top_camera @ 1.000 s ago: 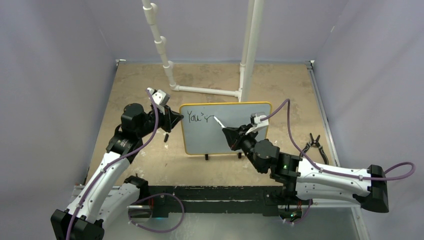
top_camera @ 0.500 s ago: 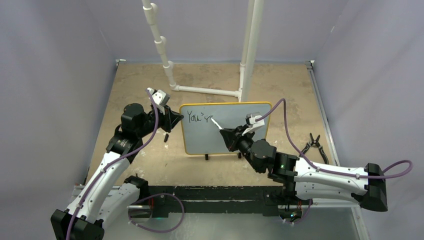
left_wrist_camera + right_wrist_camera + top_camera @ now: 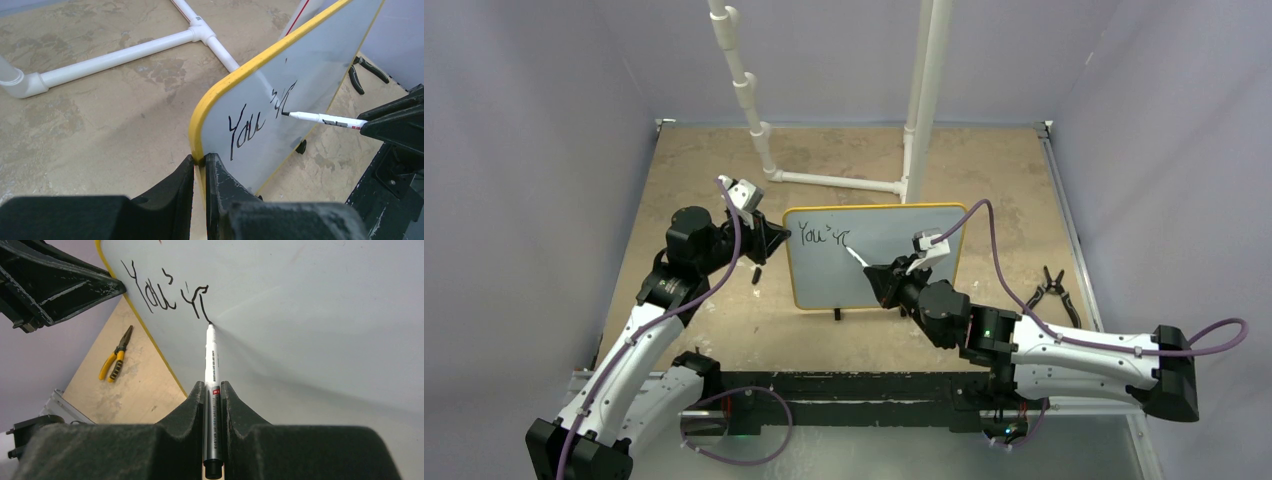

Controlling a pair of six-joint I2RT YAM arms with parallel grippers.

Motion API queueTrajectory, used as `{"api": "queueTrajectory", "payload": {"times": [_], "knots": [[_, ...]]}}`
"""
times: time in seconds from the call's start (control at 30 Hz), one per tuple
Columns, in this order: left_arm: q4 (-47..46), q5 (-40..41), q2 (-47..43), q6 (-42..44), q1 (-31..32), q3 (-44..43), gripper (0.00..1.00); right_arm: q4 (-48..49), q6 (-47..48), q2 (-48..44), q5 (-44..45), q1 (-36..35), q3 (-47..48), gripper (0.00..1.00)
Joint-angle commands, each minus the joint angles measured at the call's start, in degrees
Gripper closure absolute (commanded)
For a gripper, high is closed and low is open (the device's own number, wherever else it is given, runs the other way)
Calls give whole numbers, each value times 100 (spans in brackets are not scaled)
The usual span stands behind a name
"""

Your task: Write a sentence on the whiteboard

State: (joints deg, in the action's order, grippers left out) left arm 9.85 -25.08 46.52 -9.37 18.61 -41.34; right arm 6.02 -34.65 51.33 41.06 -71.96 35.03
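- The whiteboard [image 3: 904, 232] stands on its two small black feet near the middle of the bench [image 3: 724, 320], with its writing face turned toward the arms. It sits just in front of the white pipe frame [image 3: 839, 182].
- The left tool [image 3: 200, 160] is clamped on the board's yellow left edge, one finger on each side of the frame. My reading is that this grip braces the board (a light thing on small feet would likely slide or tip under pen pressure).
- The right tool [image 3: 212, 386] is closed on a white marker [image 3: 210, 352], gripping it by the rear of the barrel. That leaves most of the barrel sticking out ahead of the fingers, so the tip reaches the face while the tool stays clear of it.
- The marker tip touches the board at the foot of the latest stroke.
- The sentence [image 3: 162, 297] sits high on the left of the board and reads "You'r" plus one more stroke. Most of the face to the right and below is bare, so I judge the writing is only in its early part.
- Left arm: it rises from its base at the near left with the elbow bent. The wrist turns to the right to meet the board's edge side-on.
- Right arm: it lies low and long across the near right of the bench. The forearm reaches left and forward, and the wrist aims the marker up at the face.
- Pliers [image 3: 1049, 293] lie on the bench to the right, well apart from the board and untouched.
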Motion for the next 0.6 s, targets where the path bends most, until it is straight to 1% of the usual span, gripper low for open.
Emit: {"api": "queueTrajectory", "payload": {"times": [0.0,0.23,0.57], "knots": [[-145,-247,-11,31,13,56,100,-422,-102,-149,602,51,206,100],[-150,-252,-4,27,16,56,100,-337,-5,-290,720,51,198,100],[-140,-240,-3,30,17,56,100,402,688,-92,728,51,302,100]]}}
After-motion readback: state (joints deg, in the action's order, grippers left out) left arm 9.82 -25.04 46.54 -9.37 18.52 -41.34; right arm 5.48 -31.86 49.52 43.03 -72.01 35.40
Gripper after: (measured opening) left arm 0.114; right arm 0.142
